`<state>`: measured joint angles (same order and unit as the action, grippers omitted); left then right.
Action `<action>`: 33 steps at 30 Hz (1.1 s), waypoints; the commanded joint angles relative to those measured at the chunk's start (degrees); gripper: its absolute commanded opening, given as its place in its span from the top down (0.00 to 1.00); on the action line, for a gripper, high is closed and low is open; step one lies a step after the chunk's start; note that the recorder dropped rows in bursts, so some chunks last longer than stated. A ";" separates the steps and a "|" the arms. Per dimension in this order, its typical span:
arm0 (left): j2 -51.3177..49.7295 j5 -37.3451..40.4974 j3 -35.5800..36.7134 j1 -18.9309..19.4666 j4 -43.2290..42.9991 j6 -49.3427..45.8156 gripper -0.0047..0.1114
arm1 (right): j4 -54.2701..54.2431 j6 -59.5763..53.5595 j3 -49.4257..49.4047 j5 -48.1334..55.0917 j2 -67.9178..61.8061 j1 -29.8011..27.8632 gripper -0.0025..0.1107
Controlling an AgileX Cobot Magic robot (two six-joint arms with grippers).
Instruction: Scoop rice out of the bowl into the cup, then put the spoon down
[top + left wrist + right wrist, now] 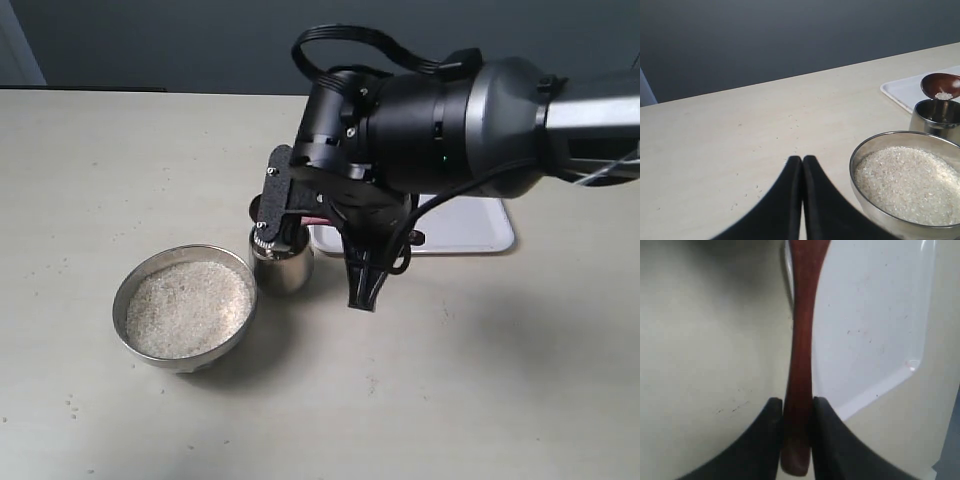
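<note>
The dull metal bowl point(122, 318) holds a bed of off-white rice point(188, 305) and sits at the front left. The small shiny cup point(285, 270) stands just to its right. In the left wrist view the spoon point(940, 85) hovers with its head tilted over the cup point(937, 117), a few grains still in it. My right gripper point(797, 402) is shut on the spoon's handle point(801, 340); the arm hides most of the spoon in the exterior view. My left gripper point(802, 159) is shut and empty, held well above the table beside the bowl point(854, 167) of rice point(910, 182).
A white tray point(470, 235) lies flat behind the cup, partly under the right arm, and its corner shows in the left wrist view as the tray point(902, 89). A few stray grains dot the beige tabletop point(747, 192).
</note>
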<state>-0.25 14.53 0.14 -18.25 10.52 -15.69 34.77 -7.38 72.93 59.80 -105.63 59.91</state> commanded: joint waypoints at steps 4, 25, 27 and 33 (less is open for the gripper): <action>0.25 -0.85 -0.14 -0.13 -0.06 0.13 0.96 | 5.85 5.11 -2.01 -1.50 -0.08 0.17 0.99; 0.25 -0.85 -0.14 -0.13 -0.06 0.13 0.96 | 14.64 11.90 -7.23 -6.08 -0.25 0.68 0.99; 0.25 -0.85 -0.14 -0.13 -0.06 0.13 0.96 | 16.93 13.39 -8.00 -6.34 -0.25 1.44 0.99; 0.25 -0.85 -0.14 -0.13 -0.06 0.13 0.96 | 19.17 16.14 -8.67 -7.69 -0.51 3.45 0.99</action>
<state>-0.25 14.53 0.14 -18.25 10.52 -15.69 52.51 7.61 64.52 52.74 -105.83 62.69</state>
